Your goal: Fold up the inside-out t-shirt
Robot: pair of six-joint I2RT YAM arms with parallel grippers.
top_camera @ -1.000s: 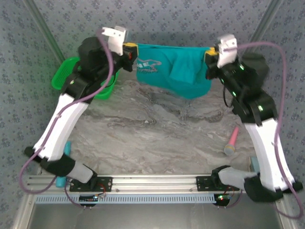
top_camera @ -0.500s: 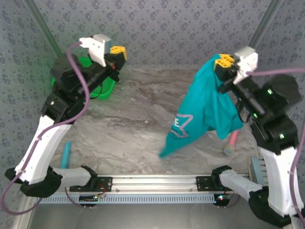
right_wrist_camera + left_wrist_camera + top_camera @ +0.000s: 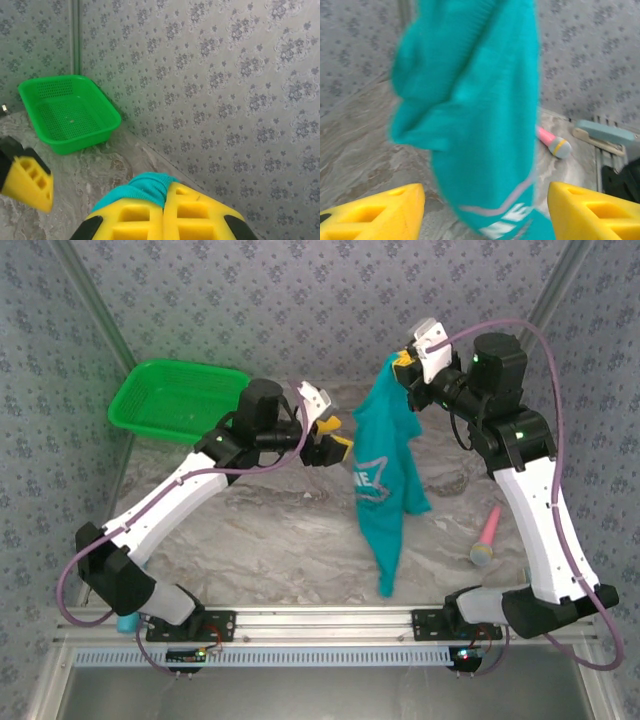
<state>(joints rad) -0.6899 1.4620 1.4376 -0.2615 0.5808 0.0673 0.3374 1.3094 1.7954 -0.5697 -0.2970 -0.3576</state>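
Teal soft-cloth short-sleeved t-shirt (image 3: 385, 475), dangling in a narrow twisted column above the right-middle of the grey marbled table (image 3: 250, 530). White lettering turned toward the near side, bottom tip low near the front rail; touching the tabletop or not, impossible to tell. Pinched at a bunched top edge by the right gripper (image 3: 403, 362), yellow fingers (image 3: 150, 230) clenched together on a teal wad. Left gripper (image 3: 335, 445) just beside the cloth at the lettering's height, jaws spread wide, garment hanging ahead and framed between them in the wrist view; contact not discernible.

Probably light, limp, quick to twist and swing, with no stiffness to keep a shape. Best taken at a hem corner or shoulder seam rather than mid-panel, for spreading flat.

Bright green plastic mesh basket (image 3: 175, 395) at far left, pink toy microphone (image 3: 487, 538) on the right, both apart from the shirt.
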